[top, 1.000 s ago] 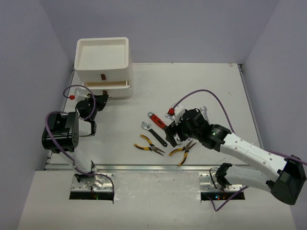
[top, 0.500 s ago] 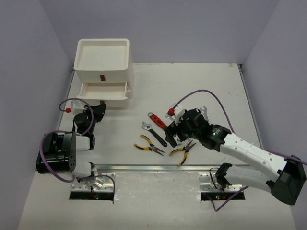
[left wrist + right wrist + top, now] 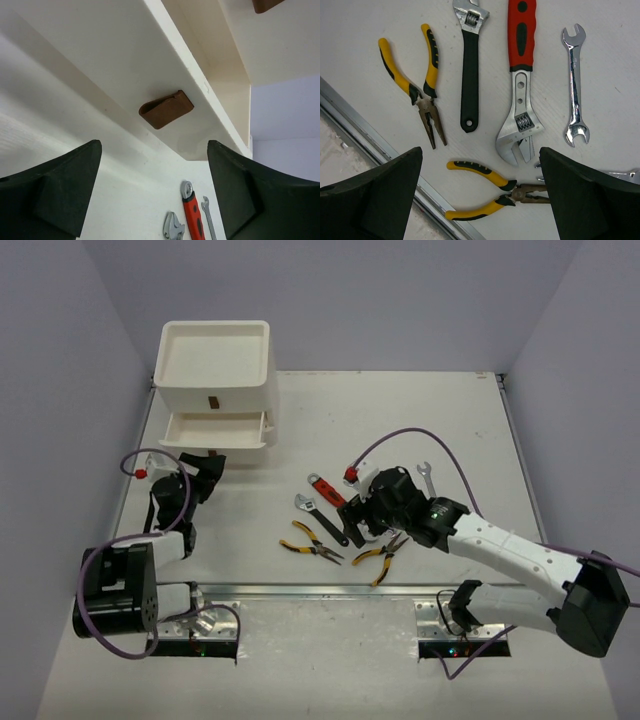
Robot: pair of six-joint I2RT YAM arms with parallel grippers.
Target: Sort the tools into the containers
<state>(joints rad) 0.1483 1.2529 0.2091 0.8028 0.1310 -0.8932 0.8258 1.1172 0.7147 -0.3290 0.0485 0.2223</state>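
Observation:
The white containers (image 3: 214, 390) stand at the back left, with a shallow tray (image 3: 170, 360) on top. The lower drawer (image 3: 176, 432) is pulled out. My left gripper (image 3: 207, 470) (image 3: 155, 195) is open just in front of the drawer's brown handle (image 3: 166, 108), not touching it. My right gripper (image 3: 359, 519) (image 3: 480, 195) hangs open over the tools, its fingers either side of one pair of yellow-handled pliers (image 3: 485, 192) (image 3: 379, 556). Beside these lie a second pair of yellow pliers (image 3: 420, 85) (image 3: 310, 545), a black-handled wrench (image 3: 469, 65) (image 3: 322, 520), a red-handled wrench (image 3: 521, 75) (image 3: 324, 489) and a silver wrench (image 3: 575, 85) (image 3: 425, 477).
A metal rail (image 3: 320, 590) runs along the table's near edge, just below the pliers. The upper drawer, with its own brown handle (image 3: 213, 401), is shut. Purple walls close in the left, the back and the right.
The left gripper pulled the lower drawer out toward me, then let go of the handle and opened. The right gripper hung almost still over the tools, staying open.

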